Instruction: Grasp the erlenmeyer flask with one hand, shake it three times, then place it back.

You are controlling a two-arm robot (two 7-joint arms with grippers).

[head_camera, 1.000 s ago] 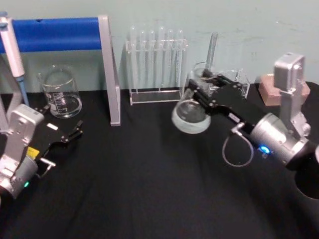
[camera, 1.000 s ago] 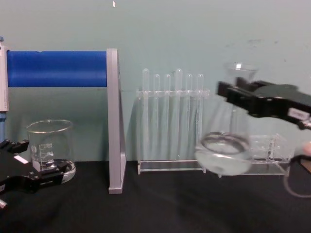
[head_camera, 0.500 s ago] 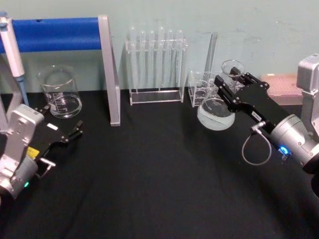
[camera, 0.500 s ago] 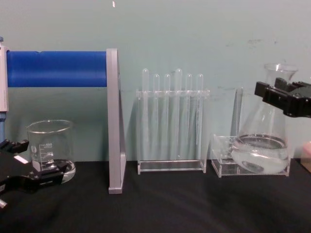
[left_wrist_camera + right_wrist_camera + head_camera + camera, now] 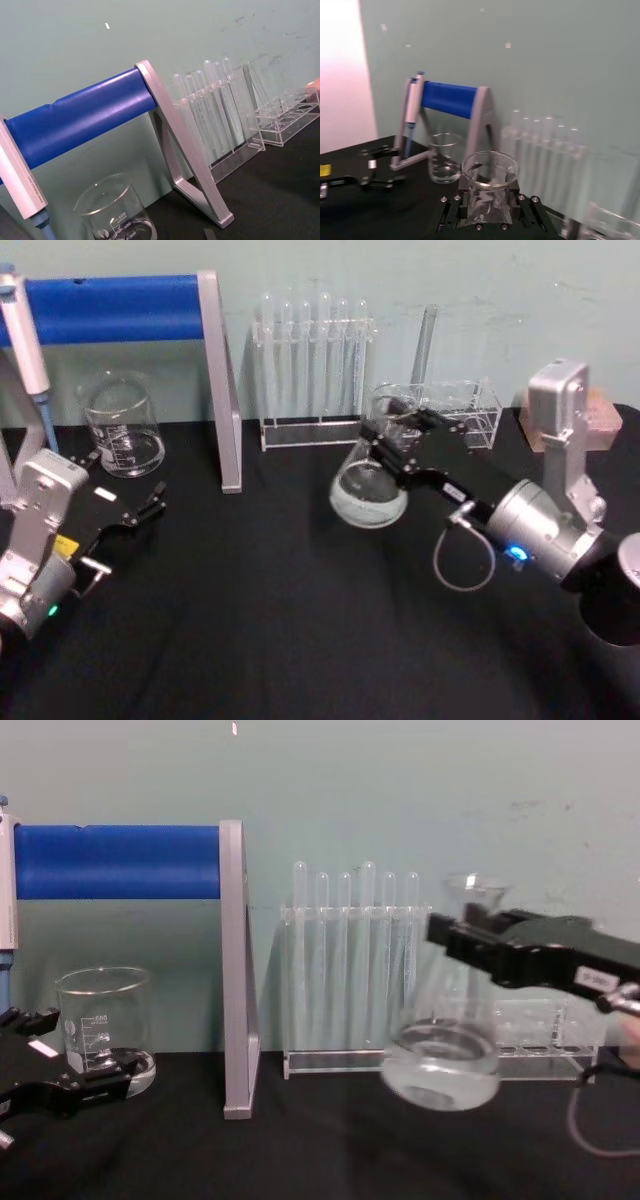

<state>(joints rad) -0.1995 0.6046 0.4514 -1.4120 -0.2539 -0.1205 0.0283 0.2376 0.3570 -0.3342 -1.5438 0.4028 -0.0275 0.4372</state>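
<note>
The erlenmeyer flask (image 5: 369, 492) is clear glass with a little clear liquid in its wide base. It hangs tilted above the black table, in front of the test tube rack. My right gripper (image 5: 396, 432), the hand, is shut on the flask's neck just below the flared rim. From the chest the flask (image 5: 441, 1065) shows blurred, with the right gripper (image 5: 468, 938) coming in from the right. The right wrist view looks down on the flask's rim (image 5: 490, 169) between the black fingers. My left gripper (image 5: 158, 499) rests open low at the left, near the beaker.
A glass beaker (image 5: 122, 428) stands back left under a blue-barred stand (image 5: 112, 308) with a pipette (image 5: 24, 340) hung on it. A test tube rack (image 5: 312, 370) and a small clear rack (image 5: 462, 405) line the back wall. A brown block (image 5: 602, 412) sits back right.
The right gripper swung the flask out to the right by the small rack, then back left and lower, toward the table's middle. The left arm has not moved.
</note>
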